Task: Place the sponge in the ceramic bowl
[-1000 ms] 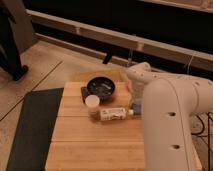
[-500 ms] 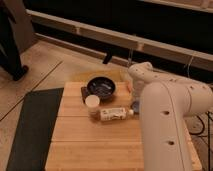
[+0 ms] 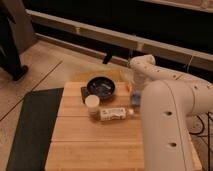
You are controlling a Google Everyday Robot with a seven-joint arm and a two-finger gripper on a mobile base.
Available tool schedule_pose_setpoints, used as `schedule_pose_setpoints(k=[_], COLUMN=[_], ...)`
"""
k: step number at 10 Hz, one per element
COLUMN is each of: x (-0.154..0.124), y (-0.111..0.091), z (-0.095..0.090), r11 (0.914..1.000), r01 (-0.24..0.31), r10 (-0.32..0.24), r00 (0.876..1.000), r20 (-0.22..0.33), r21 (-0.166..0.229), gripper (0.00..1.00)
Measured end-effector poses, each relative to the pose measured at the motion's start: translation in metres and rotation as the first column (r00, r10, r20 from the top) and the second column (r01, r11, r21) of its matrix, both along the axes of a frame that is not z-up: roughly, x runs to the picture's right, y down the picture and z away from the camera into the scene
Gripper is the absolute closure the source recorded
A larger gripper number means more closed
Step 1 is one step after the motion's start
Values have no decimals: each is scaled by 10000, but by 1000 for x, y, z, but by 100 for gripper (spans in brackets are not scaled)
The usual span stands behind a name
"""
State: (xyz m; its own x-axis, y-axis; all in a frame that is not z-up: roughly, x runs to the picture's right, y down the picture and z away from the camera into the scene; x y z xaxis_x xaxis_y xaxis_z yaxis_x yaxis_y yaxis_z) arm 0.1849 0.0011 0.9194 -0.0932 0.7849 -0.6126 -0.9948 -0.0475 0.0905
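Observation:
The ceramic bowl [image 3: 101, 87], round, dark and glossy, sits at the back middle of the wooden table [image 3: 95, 145]. A small light-blue sponge [image 3: 136, 99] shows to the right of the bowl, at the edge of my white arm [image 3: 165, 105]. My gripper [image 3: 133, 85] holds the sponge, right of the bowl's rim, and is partly hidden by the arm.
A white-lidded jar [image 3: 92, 102] stands in front of the bowl. A white bottle [image 3: 114, 114] lies on its side beside it. A small dark block [image 3: 84, 92] sits left of the bowl. A dark mat [image 3: 35, 130] covers the floor on the left.
My arm's bent joint has shifted slightly back and up over the table's right rear. The bowl, jar and bottle have not moved.

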Motion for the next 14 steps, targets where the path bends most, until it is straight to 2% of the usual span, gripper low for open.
schedule_pose_setpoints(k=[2,3,5,6,7,8,10,11,12,13,14], x=[-32,-52,-89,-121,-141,-172,-216,-226,-236,-239,-239], y=[-40,-56,-70,-70,-65,-53,-22,-13,-3,-3,-9], z=[2,5,12,18,22,26,33,37,45,50,52], r11=[9953,9891,9746,9624,9548,9447,9311,9251,9143,9059,8991], r01=[765,1205,1949,2423,2687,3028,3486,3654,3912,4083,4192], r10=[-792,-1266,-2079,-2609,-2902,-3258,-3637,-3766,-3988,-4166,-4319], r00=[9958,9894,9706,9503,9354,9100,8637,8485,8251,8108,8020], r20=[459,714,1212,1696,2022,2565,3489,3718,4002,4111,4127], r21=[593,844,1107,1227,1270,1257,1076,1031,1045,1128,1264], gripper=[100,100,100,100,100,100,100,100,100,100,100])
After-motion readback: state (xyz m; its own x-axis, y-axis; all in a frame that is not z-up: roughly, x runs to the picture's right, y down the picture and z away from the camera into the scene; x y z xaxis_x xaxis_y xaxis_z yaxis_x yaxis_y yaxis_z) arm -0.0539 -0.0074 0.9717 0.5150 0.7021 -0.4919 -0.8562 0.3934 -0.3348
